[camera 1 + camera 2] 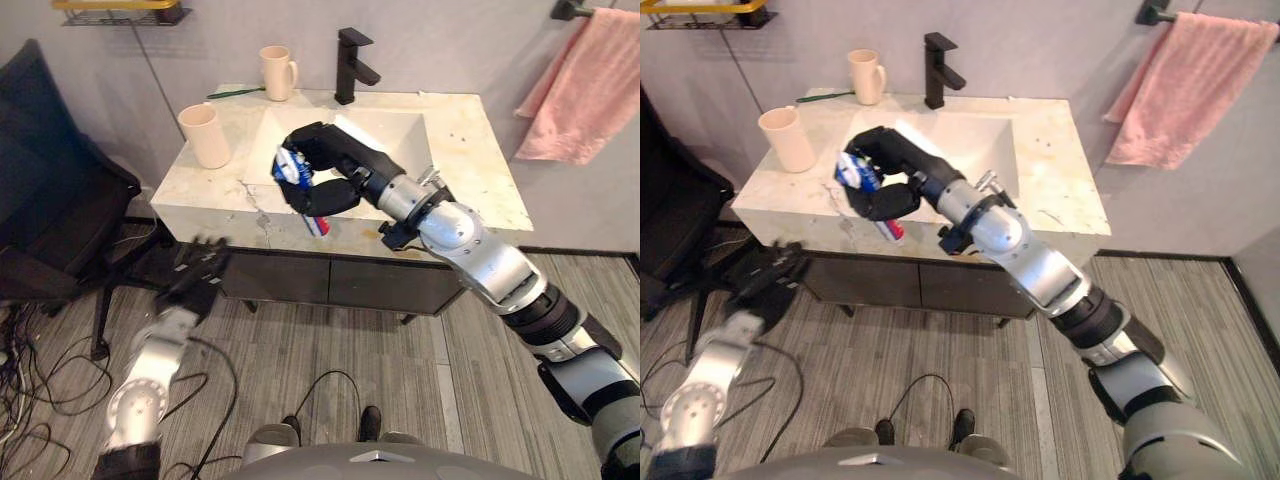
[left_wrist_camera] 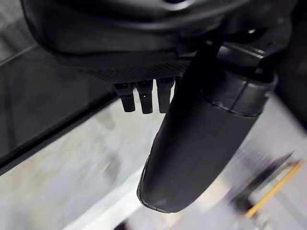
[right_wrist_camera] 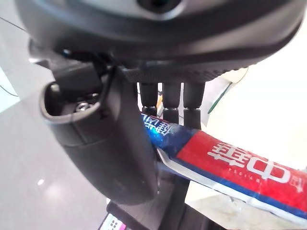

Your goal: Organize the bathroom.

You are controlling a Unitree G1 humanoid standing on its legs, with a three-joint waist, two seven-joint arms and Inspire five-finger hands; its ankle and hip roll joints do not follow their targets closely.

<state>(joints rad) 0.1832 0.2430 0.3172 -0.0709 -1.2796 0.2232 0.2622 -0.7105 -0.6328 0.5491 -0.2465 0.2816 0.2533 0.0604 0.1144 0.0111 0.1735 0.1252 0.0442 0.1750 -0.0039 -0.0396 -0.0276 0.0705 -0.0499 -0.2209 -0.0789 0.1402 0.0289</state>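
Item: toothpaste tube (image 1: 300,190), blue, white and red. Location: gripped in the right hand (image 1: 322,172), fingers (image 3: 172,103) and thumb curled round it, over the front left part of the worktop (image 1: 480,170), cap end hanging past the front edge.

Left hand (image 1: 200,272): low, in front of the cabinet, fingertips close to the worktop's front edge; fingers look straight, holding nothing.

Handling note: the tube likely belongs in one of the two cups. Keep the grip firm near the middle, turn the tube upright before lowering it, and release only once its end sits inside the rim; a soft tube may bend or tip a light cup.

Surface: pale marbled stone with an inset basin (image 1: 350,135). Holds a cup (image 1: 205,134) at front left, a handled mug (image 1: 278,72) at the back, a green toothbrush (image 1: 236,93) beside the mug, a black tap (image 1: 354,66).

Room: grey wall, pink towel (image 1: 590,85) on a rail, wire shelf (image 1: 120,12), dark chair (image 1: 50,200), wood-look floor.
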